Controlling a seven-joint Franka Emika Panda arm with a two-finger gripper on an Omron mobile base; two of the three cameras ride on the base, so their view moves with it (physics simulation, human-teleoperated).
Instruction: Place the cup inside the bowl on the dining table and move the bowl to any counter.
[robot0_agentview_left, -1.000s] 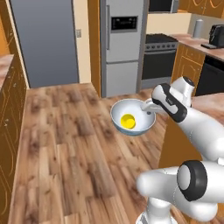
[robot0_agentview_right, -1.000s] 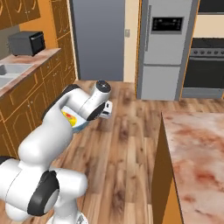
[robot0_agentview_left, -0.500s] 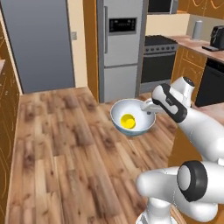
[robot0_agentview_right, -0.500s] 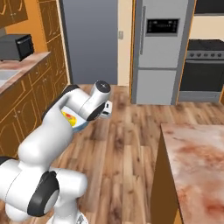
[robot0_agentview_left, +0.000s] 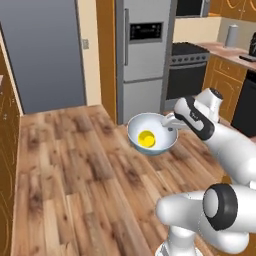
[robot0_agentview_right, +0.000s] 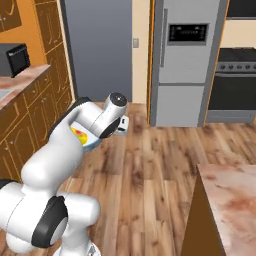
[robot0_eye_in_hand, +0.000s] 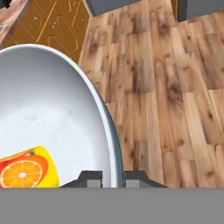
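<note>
Pinching the bowl (robot0_eye_in_hand: 57, 118) at its rim, the gripper (robot0_eye_in_hand: 113, 178) held it aloft over bare floor, jaws narrow. The cup (robot0_eye_in_hand: 27, 169) lay inside at about nine o'clock from the fingertips in the hand view (probably on its side), and the counter (robot0_agentview_right: 20, 80) stood at ten o'clock in the right base view.

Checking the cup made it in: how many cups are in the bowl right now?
1. A single yellow cup lies in the bowl, which is held in the air above the wood floor; the hand view shows it low in the bowl.

The base has driven forward, bringing the kitchen ahead nearer.
</note>
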